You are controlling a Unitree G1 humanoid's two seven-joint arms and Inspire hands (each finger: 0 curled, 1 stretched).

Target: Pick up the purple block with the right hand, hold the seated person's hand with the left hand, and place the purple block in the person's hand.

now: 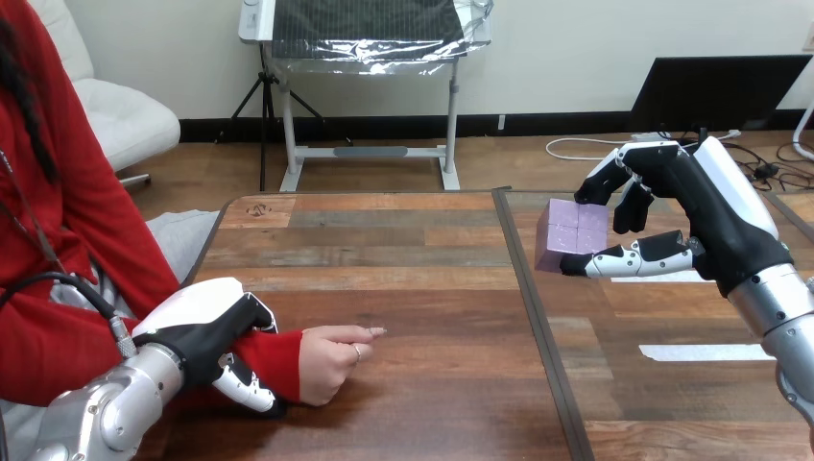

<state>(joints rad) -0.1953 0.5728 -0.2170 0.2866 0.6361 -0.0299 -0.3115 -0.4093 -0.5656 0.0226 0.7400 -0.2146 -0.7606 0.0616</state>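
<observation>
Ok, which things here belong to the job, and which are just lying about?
Part of the job:
purple block, pinched in the right hand
person's hand, resting on the table
left hand, curled round the person's wrist

Just lying about:
white tape strips, stuck on the table's right part

Head view: I look from the robot's head, forward and down, close over the wooden surface (403, 240).
</observation>
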